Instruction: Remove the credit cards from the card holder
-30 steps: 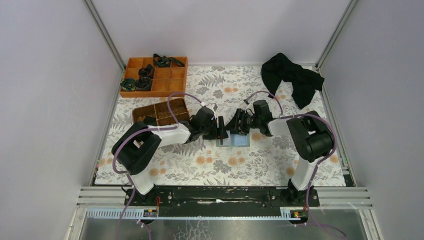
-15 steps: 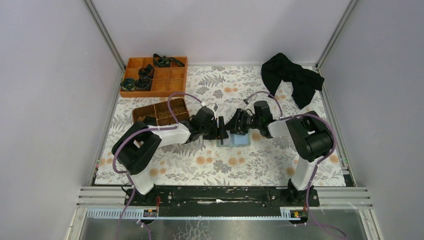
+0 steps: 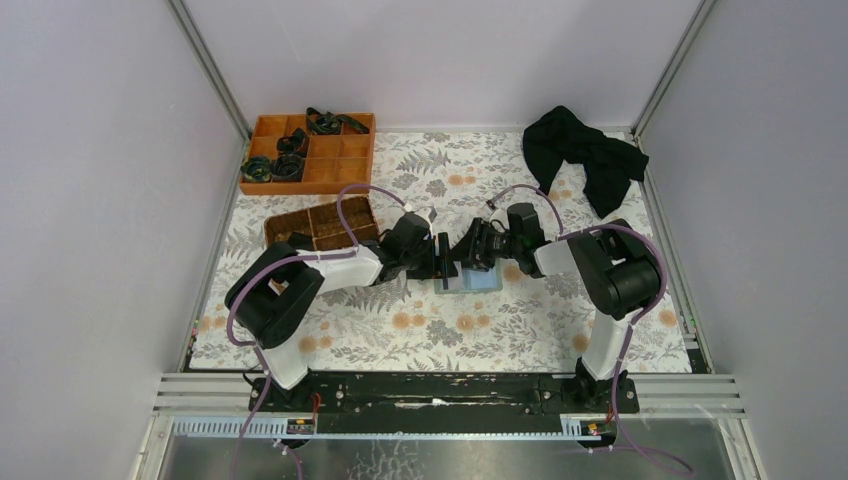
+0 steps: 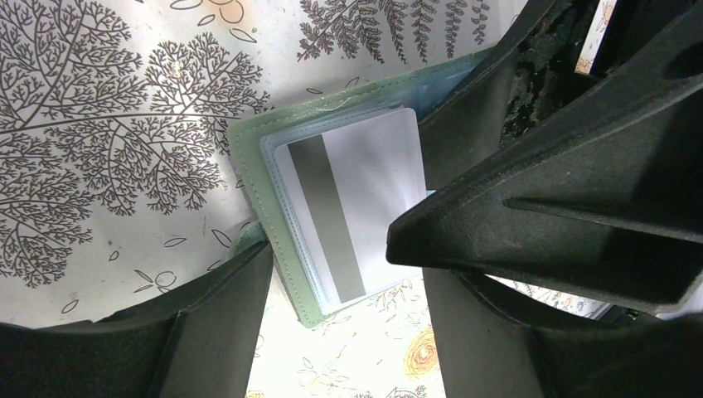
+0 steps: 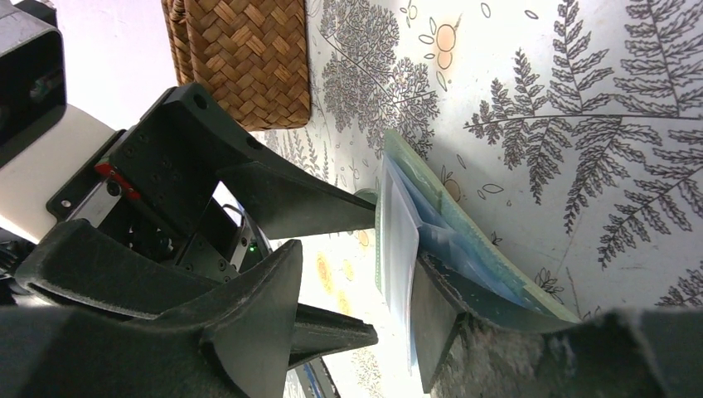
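Right tool [image 3: 471,259] edged closer over one card holder [image 4: 249,157].

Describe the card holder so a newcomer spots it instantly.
On the fern-print mat, look at the centre where the left gripper and right gripper meet. The card holder lies open there: flat, grey-green outside, light blue inside, holding a white card with a grey stripe; the nearby wicker basket is brown.
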